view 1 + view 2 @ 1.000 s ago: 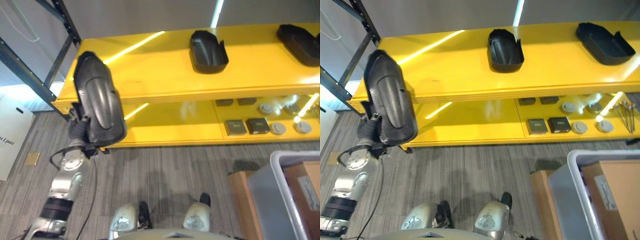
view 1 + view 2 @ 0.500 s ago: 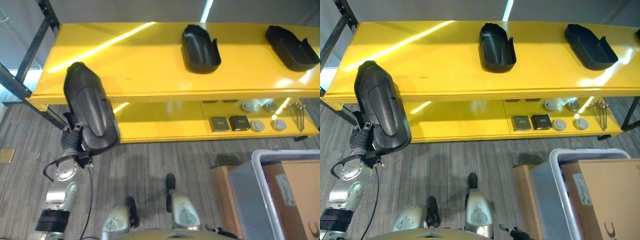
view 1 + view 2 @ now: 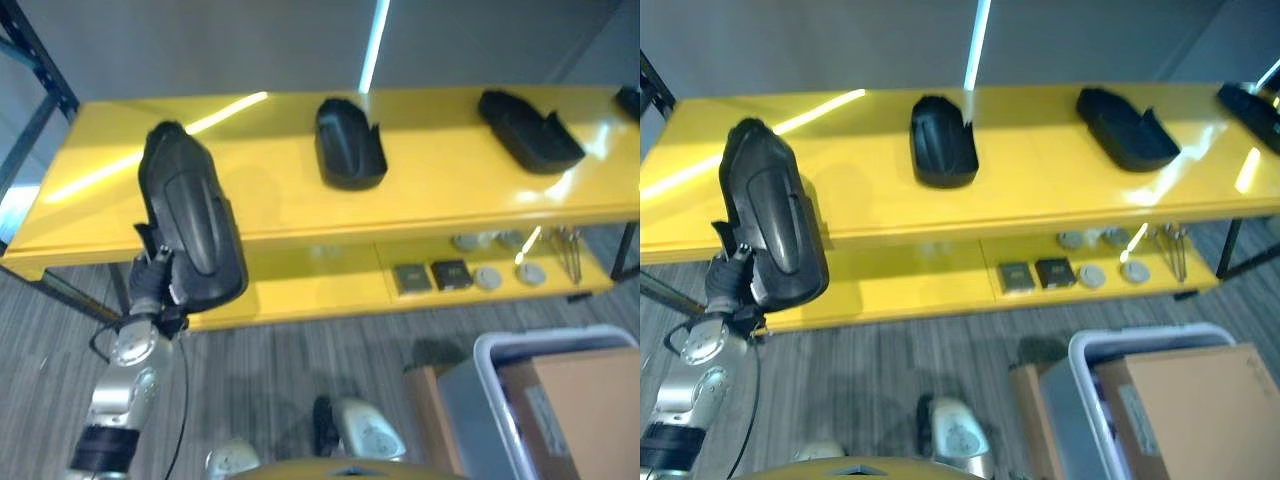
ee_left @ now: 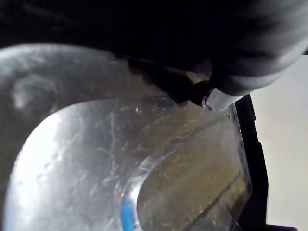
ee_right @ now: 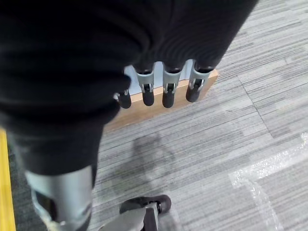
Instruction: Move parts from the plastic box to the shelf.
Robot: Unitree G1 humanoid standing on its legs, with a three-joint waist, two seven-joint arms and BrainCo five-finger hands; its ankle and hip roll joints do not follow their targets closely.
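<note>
Left hand [image 3: 152, 283] gripping a long black moulded part [image 3: 190, 230] by its lower end, fingers curled round the left side edge, holding it upright in front of the left stretch of the yellow shelf [image 3: 260, 195]. Part standing over the top board's front edge, its upper end level with the top board, its lower end overlapping the lower board [image 3: 300, 285]. Not yet resting on either board. Three more black parts lying on the top board: one near the middle [image 3: 350, 143], two further to the right [image 3: 530, 130], well apart from each other. Small dark square pieces [image 3: 430, 277] and round grey pieces [image 3: 505, 273] sitting on the lower board toward the right. Grey plastic box [image 3: 480, 400] standing on the carpet at lower right, with a cardboard carton [image 3: 580, 415] inside it. Right hand [image 5: 159, 91] hanging over the carpet, fingers loosely bent downward, holding nothing.
</note>
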